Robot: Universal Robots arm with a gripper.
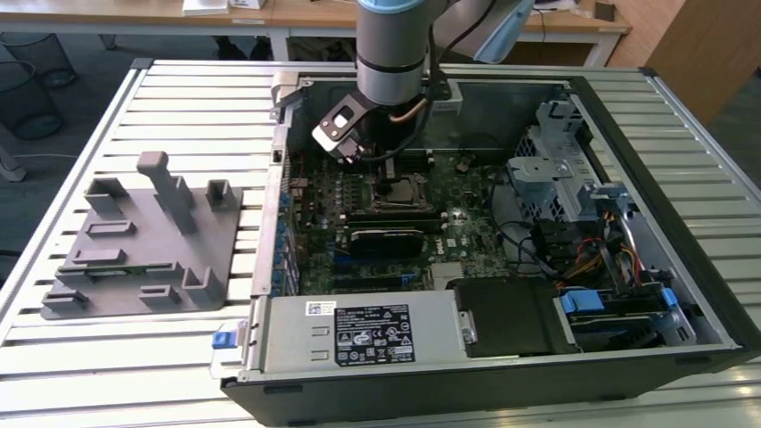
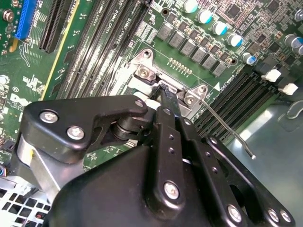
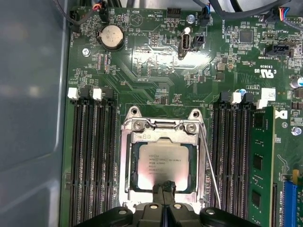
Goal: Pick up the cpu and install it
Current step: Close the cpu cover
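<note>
One cpu (image 3: pixel 160 163), one grey holder tray (image 1: pixel 131 259), one open computer case (image 1: pixel 500 390), one robot arm (image 1: pixel 390 45)

Bright and even in the exterior view, with cool light from above washing the pale slats of the desk (image 1: pixel 178 98) and leaving only soft, short shadows beside the posts of the grey holder tray (image 1: pixel 143 241). Darker inside the open computer case (image 1: pixel 690 232), deepest in shade under the arm (image 1: pixel 393 45). In the first wrist view, well lit across the motherboard (image 3: pixel 156 71), with a dull sheen on the cpu (image 3: pixel 163 163) and a hazy blue-grey wash over the case wall (image 3: pixel 33 118). Near-black on the claw (image 3: pixel 165 187), with little surface detail. In the second wrist view, small glints on the screw heads (image 2: pixel 171 190) and along the socket lever (image 2: pixel 222 121).
</note>
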